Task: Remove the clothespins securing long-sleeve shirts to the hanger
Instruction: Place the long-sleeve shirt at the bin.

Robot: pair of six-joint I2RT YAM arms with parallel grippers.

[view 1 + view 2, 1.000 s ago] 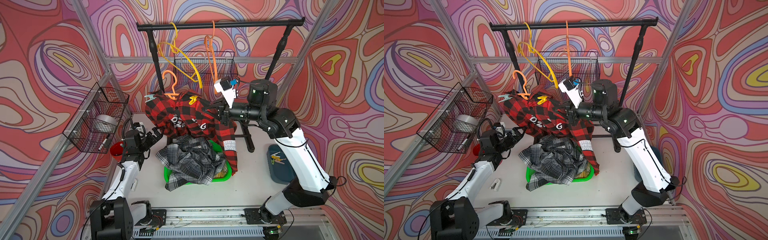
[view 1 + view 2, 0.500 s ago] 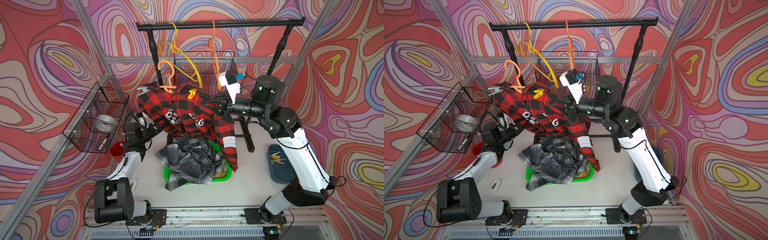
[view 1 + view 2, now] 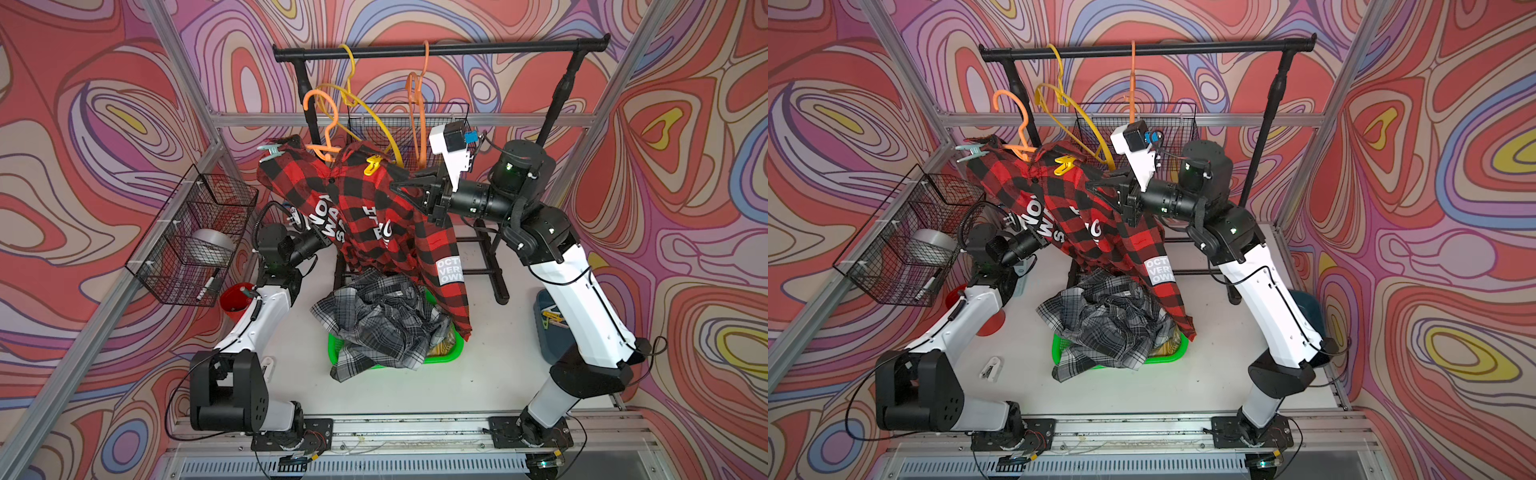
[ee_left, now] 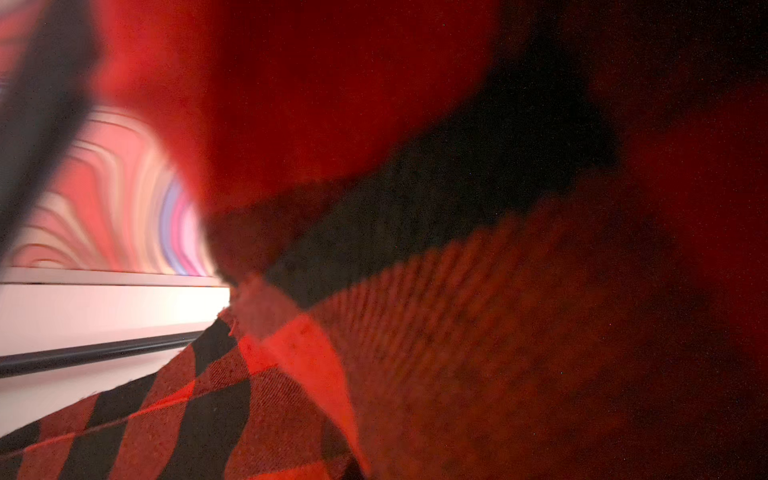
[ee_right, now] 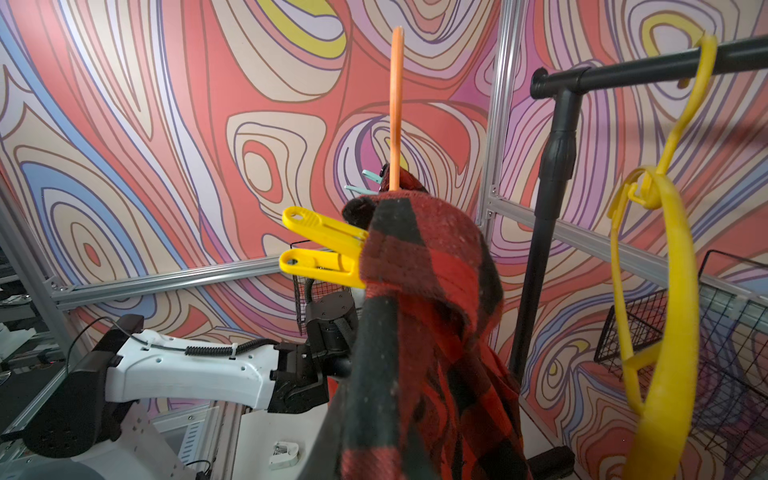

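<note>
A red-black shirt (image 3: 365,216) with white lettering hangs on an orange hanger (image 3: 322,124), whose hook is below the rail. A yellow clothespin (image 3: 372,165) grips its collar side, also seen in the right wrist view (image 5: 322,247). A teal clothespin (image 3: 270,150) pins the far shoulder. My right gripper (image 3: 397,185) is shut on the shirt's near shoulder and holds it up. My left arm's wrist (image 3: 305,247) reaches under the shirt's other side. Its jaws are buried in red-black cloth (image 4: 291,395) and shut on it. A grey plaid shirt (image 3: 382,324) lies heaped in the green basket (image 3: 332,351).
A yellow hanger (image 3: 374,120) and an orange hanger (image 3: 417,95) hang on the black rail (image 3: 498,45). Wire baskets stand at the left (image 3: 195,237) and at the back (image 3: 440,120). A red cup (image 3: 235,297), a blue bin (image 3: 544,328) and a white clothespin (image 3: 990,368) sit on the table.
The right gripper has raised the shirt and hanger and carried them back and to the left. The left gripper has reached into the shirt's side and shut.
</note>
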